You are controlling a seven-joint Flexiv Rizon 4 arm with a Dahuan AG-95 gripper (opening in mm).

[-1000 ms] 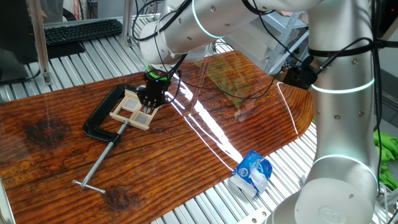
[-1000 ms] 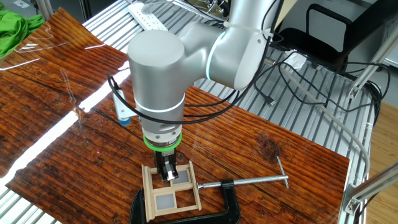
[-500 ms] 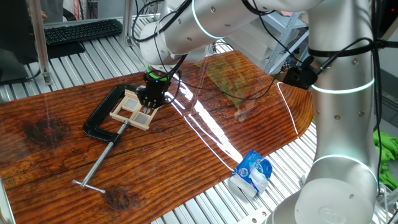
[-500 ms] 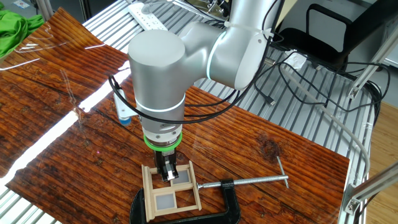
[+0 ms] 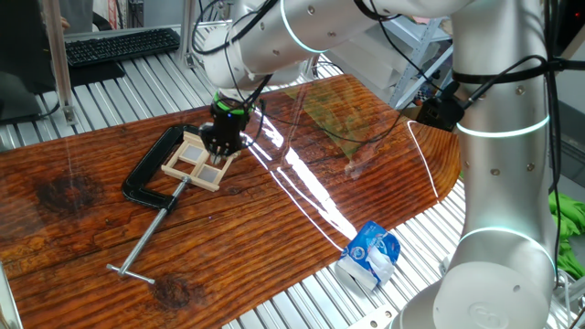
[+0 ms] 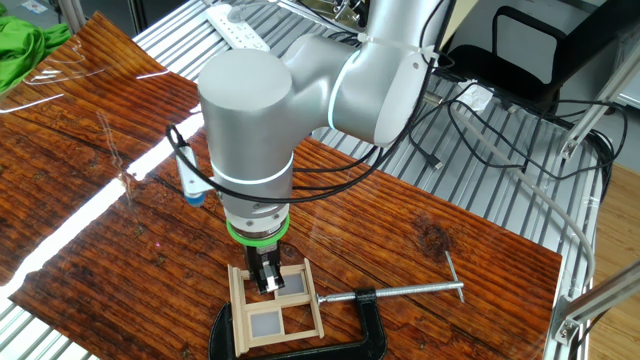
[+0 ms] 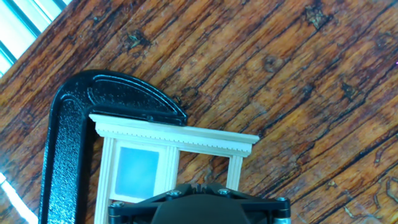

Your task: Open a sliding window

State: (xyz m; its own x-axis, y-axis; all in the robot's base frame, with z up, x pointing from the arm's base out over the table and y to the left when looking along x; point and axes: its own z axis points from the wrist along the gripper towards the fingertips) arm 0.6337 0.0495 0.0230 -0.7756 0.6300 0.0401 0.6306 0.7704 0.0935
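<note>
- A silver robot arm (image 6: pixel 250 130) reaches down over a dark, grainy wooden tabletop (image 5: pixel 274 219).
- A black C-clamp (image 5: pixel 146 174) lies flat on the tabletop, its long screw rod pointing away from the window.
- The sliding window (image 6: pixel 275 310), a pale wooden frame with two panes and two open gaps, lies flat inside the clamp's curve.
- The gripper (image 6: pixel 266 283) touches down on the window's far edge; its fingers are closed.
- A crumpled blue-and-white packet (image 5: pixel 368 254) lies well away from the window, at the tabletop's edge.

Sliding window (image 7: pixel 174 163) on wooden table (image 7: pixel 298 81), black clamp (image 7: pixel 68 137) apparently gripping frame
</note>
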